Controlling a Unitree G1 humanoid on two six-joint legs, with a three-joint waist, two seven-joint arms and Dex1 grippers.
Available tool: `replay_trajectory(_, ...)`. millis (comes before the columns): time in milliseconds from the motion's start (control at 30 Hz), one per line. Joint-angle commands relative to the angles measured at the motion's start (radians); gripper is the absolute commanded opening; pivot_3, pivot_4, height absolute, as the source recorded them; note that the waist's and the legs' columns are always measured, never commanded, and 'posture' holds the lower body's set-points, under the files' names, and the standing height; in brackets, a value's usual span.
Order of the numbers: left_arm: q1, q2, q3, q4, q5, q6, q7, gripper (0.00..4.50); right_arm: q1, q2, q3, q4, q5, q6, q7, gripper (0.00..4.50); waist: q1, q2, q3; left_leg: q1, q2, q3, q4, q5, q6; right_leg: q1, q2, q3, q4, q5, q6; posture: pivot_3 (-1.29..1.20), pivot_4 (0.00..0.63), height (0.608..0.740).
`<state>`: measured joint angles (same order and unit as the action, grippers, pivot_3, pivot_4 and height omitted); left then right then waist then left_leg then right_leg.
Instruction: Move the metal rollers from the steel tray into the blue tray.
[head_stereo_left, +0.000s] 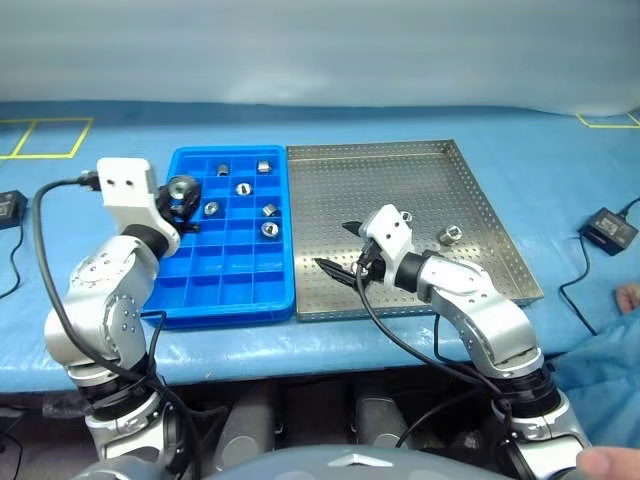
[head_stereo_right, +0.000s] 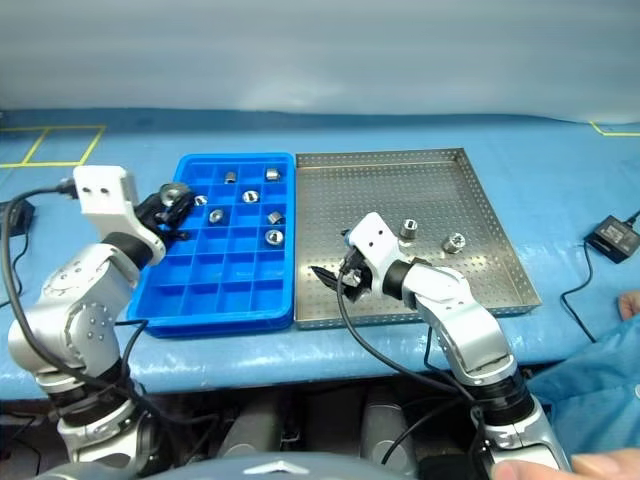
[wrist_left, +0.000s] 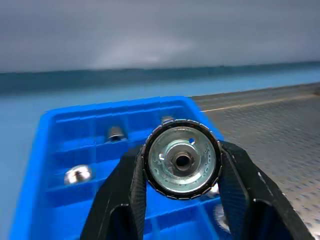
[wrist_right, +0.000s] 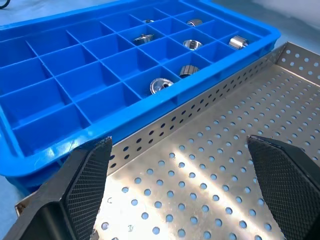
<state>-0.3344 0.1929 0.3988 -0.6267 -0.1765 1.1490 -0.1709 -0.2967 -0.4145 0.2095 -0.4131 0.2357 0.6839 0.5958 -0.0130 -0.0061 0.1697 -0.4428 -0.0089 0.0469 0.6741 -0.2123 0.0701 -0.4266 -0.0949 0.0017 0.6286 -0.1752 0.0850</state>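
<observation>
A: Rollers (head_stereo_right: 455, 241) in the steel tray (head_stereo_left: 420, 147)?
B: Three.
A: In the blue tray (head_stereo_left: 230, 152)?
B: Six clear; perhaps a seventh, half hidden.
A: Elsewhere?
B: One, in the left gripper (head_stereo_left: 183, 190). Trays: one steel, one blue.
</observation>
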Motion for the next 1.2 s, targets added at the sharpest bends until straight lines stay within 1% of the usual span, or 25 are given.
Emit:
replay_trajectory(33,-0.005,-0.008,-0.036,0.021,0.034,-0.025,0.07,1.7,-0.03,0.008,0.023,-0.021,-0.014,-0.023,-0.006,4.5,0.014,0.0,0.0,0.0,0.0,0.0,0.0,0.0,0.001,0.0,0.0,0.0,0.0,0.0,0.0,0.05,0.15,0.74)
replay_trajectory(167,0.014,-0.015,-0.058,0.127,0.076,-0.101,0.132,1.7,-0.037,0.013,0.038,-0.033,-0.017,-0.024,-0.011,4.5,0.027,0.0,0.0,-0.001,0.0,0.0,0.0,0.001,0.001,0.0,0.0,0.0,-0.001,0.0,0.0,0.04,0.15,0.74)
replay_trajectory(367,0.01,-0.018,-0.1,0.281,0.085,-0.206,0.15,1.7,-0.037,-0.003,0.037,-0.046,-0.033,-0.024,-0.019,4.5,0.028,0.0,0.0,-0.002,0.0,0.0,0.0,0.001,0.001,-0.001,0.0,0.0,-0.001,0.0,0.0,0.02,0.15,0.74)
replay_trajectory(767,0.024,0.001,-0.118,0.29,0.072,-0.215,0.138,1.7,-0.021,-0.016,0.038,-0.072,-0.043,-0.014,-0.039,4.5,0.024,0.0,0.0,-0.003,0.0,0.0,0.0,0.0,0.0,-0.002,0.0,-0.001,-0.001,0.0,-0.001,0.0,0.15,0.74)
replay_trajectory(800,0.024,0.002,-0.12,0.29,0.074,-0.214,0.14,2.43,-0.021,-0.016,0.038,-0.072,-0.044,-0.015,-0.041,4.5,0.024,0.0,0.0,-0.003,0.0,0.0,0.0,0.0,0.0,-0.002,0.0,-0.001,-0.001,0.0,-0.001,0.0,0.15,0.74)
replay_trajectory(867,0.023,-0.002,-0.118,0.292,0.072,-0.212,0.148,3.08,-0.021,-0.015,0.037,-0.074,-0.045,-0.016,-0.043,4.5,0.022,0.0,0.0,-0.003,0.0,0.0,0.0,0.0,-0.001,-0.002,0.0,-0.001,-0.001,0.0,-0.001,-0.01,0.15,0.74)
replay_trajectory(967,0.01,-0.035,-0.104,0.29,0.038,-0.246,0.148,4.03,-0.018,-0.017,0.036,-0.077,-0.049,-0.017,-0.046,4.5,0.015,0.0,0.0,-0.003,0.001,0.0,0.0,0.0,-0.001,-0.002,0.0,-0.001,-0.001,0.0,-0.001,-0.01,0.15,0.74)
replay_trajectory(1133,-0.014,-0.081,-0.126,0.263,-0.075,-0.357,0.051,4.03,0.0,-0.032,0.026,-0.095,-0.059,-0.008,-0.058,4.5,0.01,0.0,0.0,-0.004,0.0,0.0,0.0,0.0,-0.001,-0.003,-0.001,-0.001,-0.002,0.0,-0.001,-0.04,0.15,0.74)
replay_trajectory(1200,-0.041,-0.098,-0.174,0.243,-0.167,-0.377,-0.059,4.03,0.013,-0.053,0.014,-0.106,-0.076,0.005,-0.072,4.5,0.01,0.0,0.0,-0.004,0.0,0.0,0.0,-0.001,0.0,-0.003,-0.001,-0.001,-0.002,0.0,-0.001,-0.06,0.15,0.74)
